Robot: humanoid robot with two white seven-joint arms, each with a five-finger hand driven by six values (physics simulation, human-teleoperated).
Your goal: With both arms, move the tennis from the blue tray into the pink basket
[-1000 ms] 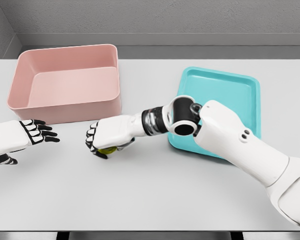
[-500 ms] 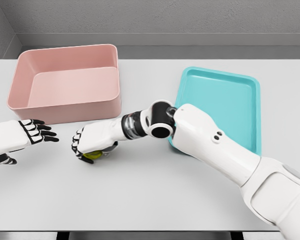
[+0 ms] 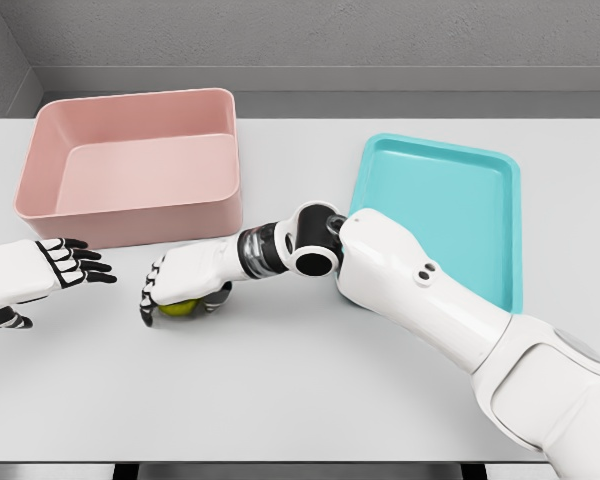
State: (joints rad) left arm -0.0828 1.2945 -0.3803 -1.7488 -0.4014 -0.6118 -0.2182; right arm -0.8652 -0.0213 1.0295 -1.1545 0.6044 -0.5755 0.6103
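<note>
The yellow-green tennis ball point(image 3: 181, 308) lies low on the grey table, just in front of the pink basket point(image 3: 130, 165). My right hand point(image 3: 178, 287) covers it from above, fingers curled around it. The right arm reaches far left across the table from the lower right. My left hand point(image 3: 75, 265) hovers at the left edge with fingers spread, holding nothing, a short gap left of the ball. The blue tray point(image 3: 450, 215) at the right holds nothing.
The pink basket's front wall stands directly behind both hands. The right forearm and elbow point(image 3: 315, 245) overlap the tray's near left corner. A grey wall runs behind the table's far edge.
The right hand carried the ball further left and slightly down toward the table. The left hand stayed almost still.
</note>
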